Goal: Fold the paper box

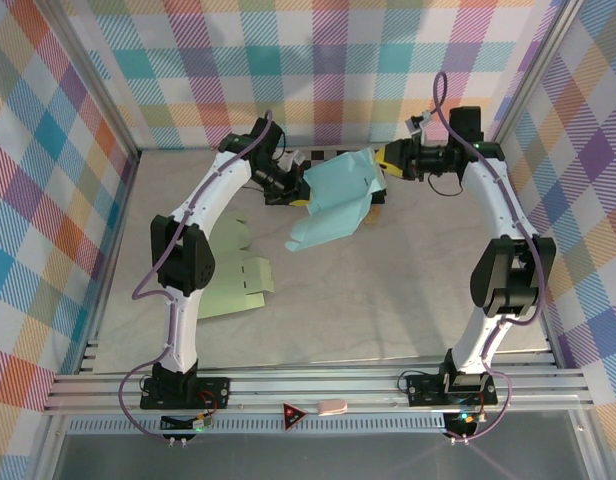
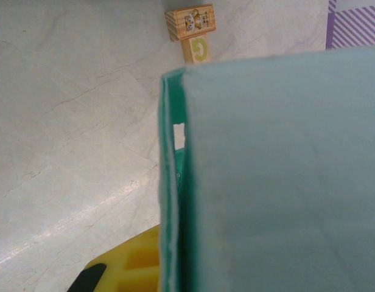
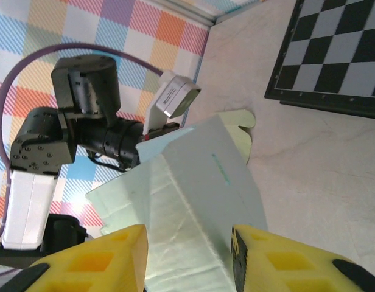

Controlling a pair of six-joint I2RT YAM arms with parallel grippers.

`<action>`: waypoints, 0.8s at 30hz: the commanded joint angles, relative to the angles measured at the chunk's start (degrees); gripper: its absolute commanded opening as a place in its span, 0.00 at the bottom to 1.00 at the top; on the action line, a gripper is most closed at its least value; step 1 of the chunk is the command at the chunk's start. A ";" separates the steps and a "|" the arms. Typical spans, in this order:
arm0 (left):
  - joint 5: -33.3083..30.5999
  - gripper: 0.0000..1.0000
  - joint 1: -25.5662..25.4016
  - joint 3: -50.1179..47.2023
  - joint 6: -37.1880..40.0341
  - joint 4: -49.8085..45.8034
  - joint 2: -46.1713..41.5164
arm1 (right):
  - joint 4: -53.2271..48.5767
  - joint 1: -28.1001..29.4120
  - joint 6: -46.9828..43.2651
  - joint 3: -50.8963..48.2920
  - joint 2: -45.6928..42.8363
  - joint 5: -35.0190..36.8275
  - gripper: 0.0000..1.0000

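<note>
Paper box (image 1: 333,200), teal and partly formed, at upper centre of the top view, between the two arms; left gripper (image 1: 296,190) closed on its left edge; right gripper (image 1: 386,165) astride its right end, jaws apart, contact with the walls not discernible. Step in hand appears to be folding a side panel. The next move likely calls for a firm right pinch, then an inward fold against the left hold.

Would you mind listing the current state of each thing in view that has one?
teal paper box, partly folded, raised between the two claws.
left claw, shut on the teal paper box's edge.
right claw, jaws astride the teal paper box; grip unclear.
green paper box, unfolded, lying flat on the table.
checkerboard, lying flat on the table.
</note>
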 commanded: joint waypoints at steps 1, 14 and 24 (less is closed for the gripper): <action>1.07 0.00 0.18 1.30 0.82 -1.59 -0.70 | -4.65 1.61 -5.34 2.33 1.16 0.85 0.40; -0.63 0.00 -0.26 2.66 0.20 -2.07 -1.20 | -13.83 8.72 -12.06 8.29 1.13 20.90 0.39; -3.18 0.00 -1.66 3.93 0.31 -3.39 -1.66 | -18.17 17.18 -15.33 12.40 2.44 48.55 0.39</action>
